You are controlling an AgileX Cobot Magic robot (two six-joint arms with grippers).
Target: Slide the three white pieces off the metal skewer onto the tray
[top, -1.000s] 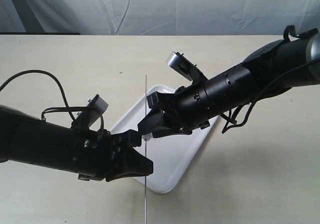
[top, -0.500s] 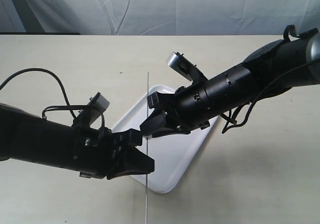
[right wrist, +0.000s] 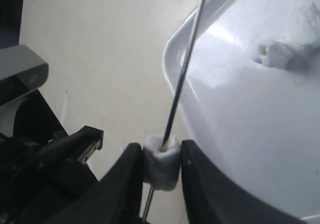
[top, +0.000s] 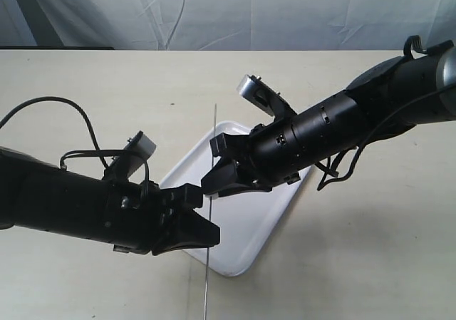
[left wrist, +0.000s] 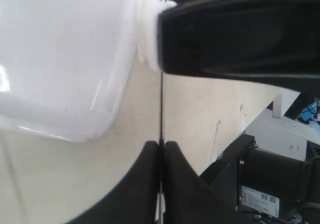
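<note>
The thin metal skewer (top: 214, 131) stands nearly upright in the exterior view, above the left edge of the white tray (top: 249, 227). My left gripper (top: 208, 238) is shut on the skewer (left wrist: 161, 104) near its lower part. My right gripper (top: 210, 184) is shut on a white piece (right wrist: 161, 161) that is threaded on the skewer (right wrist: 182, 69). In the left wrist view that piece (left wrist: 147, 34) shows at the edge of the right gripper's finger. Another white piece (right wrist: 272, 53) lies on the tray (right wrist: 240, 134). The third piece lies beside it.
The pale tabletop (top: 85, 85) surrounds the tray. A wrinkled grey cloth backdrop (top: 228, 10) hangs behind the table. Both black arms cross above the tray's left half, with a black cable (top: 50, 106) looping over the left arm.
The skewer's top has shifted slightly to the right and lower, and the left gripper has hardly moved. The right gripper has closed on the white piece.
</note>
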